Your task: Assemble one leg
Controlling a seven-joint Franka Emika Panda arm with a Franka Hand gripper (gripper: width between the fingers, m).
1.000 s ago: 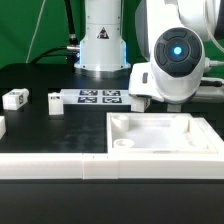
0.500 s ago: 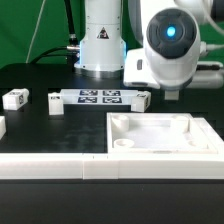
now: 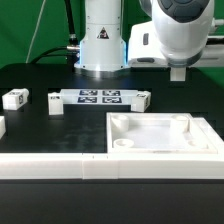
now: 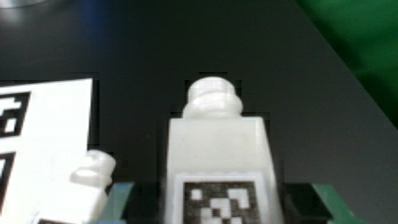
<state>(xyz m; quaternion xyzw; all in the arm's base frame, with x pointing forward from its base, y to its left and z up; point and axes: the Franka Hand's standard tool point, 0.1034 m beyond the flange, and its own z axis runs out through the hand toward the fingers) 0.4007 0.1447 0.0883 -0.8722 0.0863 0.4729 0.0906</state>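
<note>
Gripping the leg (image 4: 217,150) between our fingers, our hand (image 4: 214,195) is clamped on its tagged end, its knobbed tip pointing to twelve o'clock over the black table (image 4: 285,60); the marker board (image 4: 45,130) lies at nine o'clock.

Green backdrop (image 3: 40,25) behind, black table (image 3: 40,130), bright lab light.

No legible words or numbers; only black-and-white fiducial tags on the leg (image 4: 217,170) and marker board (image 3: 100,97)
</note>
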